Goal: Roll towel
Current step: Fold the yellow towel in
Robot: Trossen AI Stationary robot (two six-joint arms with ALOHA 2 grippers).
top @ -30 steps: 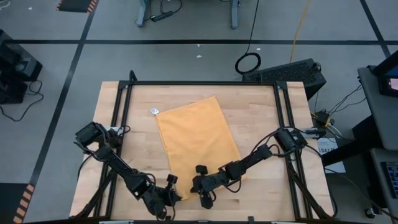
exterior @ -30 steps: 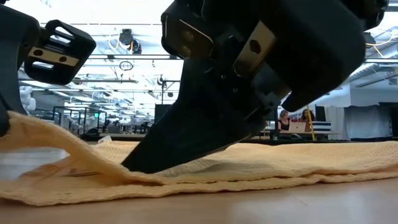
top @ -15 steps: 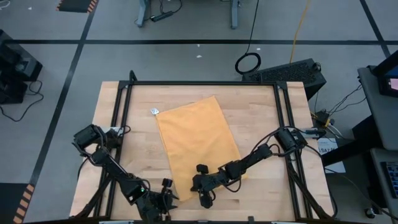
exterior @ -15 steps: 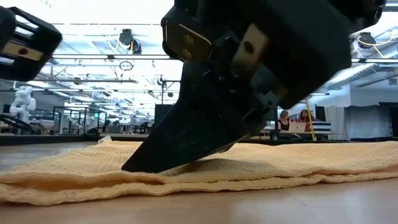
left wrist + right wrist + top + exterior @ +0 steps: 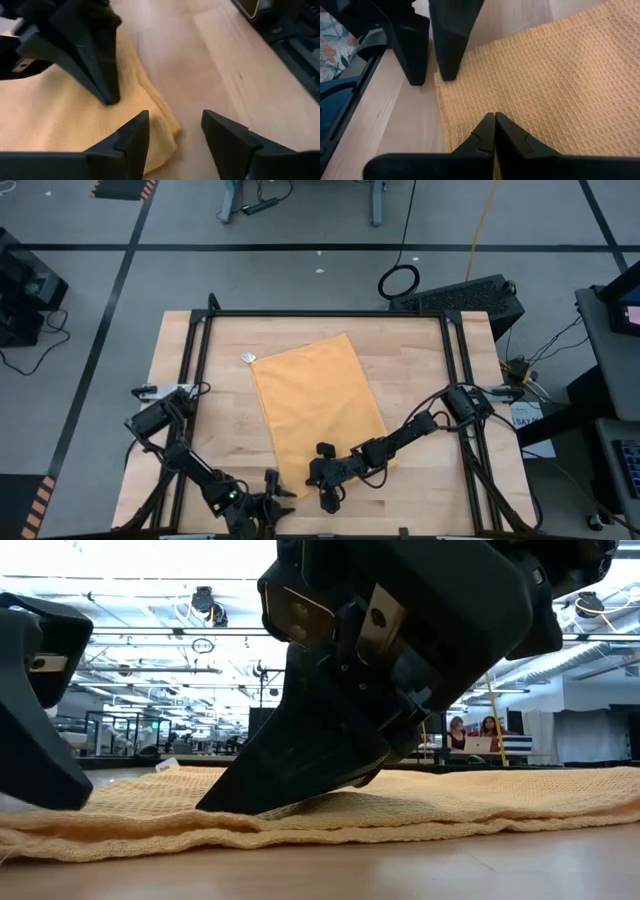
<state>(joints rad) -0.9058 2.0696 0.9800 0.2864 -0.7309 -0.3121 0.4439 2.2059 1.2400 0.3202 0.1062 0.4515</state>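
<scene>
Towel (image 5: pixel 315 408) lies flat mid-table in the high view, long axis running from the tagged corner at upper left down to the near edge at lower centre. So the roll has to start at that near short edge and go up-frame, away from both arms' tips.

Right gripper (image 5: pixel 328 498) is at the bottom centre of the high view, fingers pressed together, tips down on the towel's near edge. Right wrist view shows the closed pair resting on the weave (image 5: pixel 560 75) just inside the hem, not pinching any cloth that I can see.

Left gripper (image 5: pixel 272 502) sits just left of it, at the towel's near left corner. Fingers (image 5: pixel 127 145) are apart in the left wrist view; the corner lies between and just ahead of them, nothing clamped. Looks like it's off the fabric, corner right at the mouth.

Judgement: both arms are on the same short edge, right one nearer the middle, left one at the corner. The left needs to close on that corner before any fold-over works.
</scene>
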